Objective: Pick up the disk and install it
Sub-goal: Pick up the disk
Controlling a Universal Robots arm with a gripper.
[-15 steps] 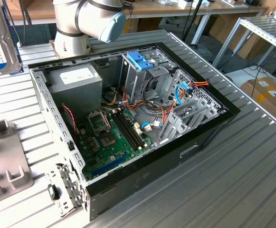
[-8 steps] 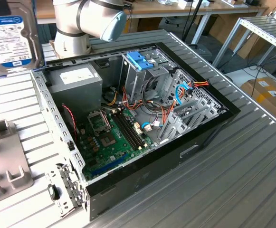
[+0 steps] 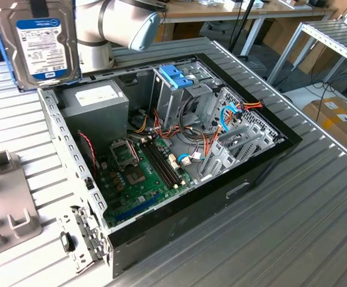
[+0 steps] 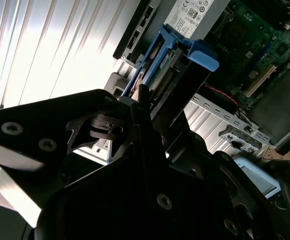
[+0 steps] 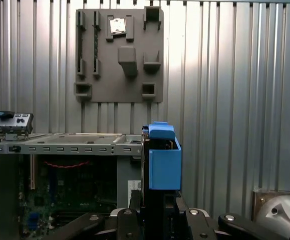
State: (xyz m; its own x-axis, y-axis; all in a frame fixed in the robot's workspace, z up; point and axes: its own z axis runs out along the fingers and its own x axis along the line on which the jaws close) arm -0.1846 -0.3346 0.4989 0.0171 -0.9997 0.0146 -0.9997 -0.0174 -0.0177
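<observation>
In the exterior view, the disk is hanging upright at the exterior view's left, its pale label facing the camera and a blue rail running down one side. Its lower edge is sitting near the corner of the open computer case. The pale arm is curving in just beside it. Inside the case's thin sheet-metal rim, the grey box, the metal cage with its blue top, the green board and loose cables are crowding the floor. The ribbed metal table is lying bare around the case at the exterior view's right.

In the second wrist view, the black gripper is closing narrowly on the disk, seen edge-on with blue plastic rails. The case wall and the board are lying beyond it.

In the first wrist view, the gripper is clamping the upper end of the disk, which is hanging vertical above the ribbed table. The case's perforated rim is running just beside it, and a matte grey fixture plate is lying well apart.
</observation>
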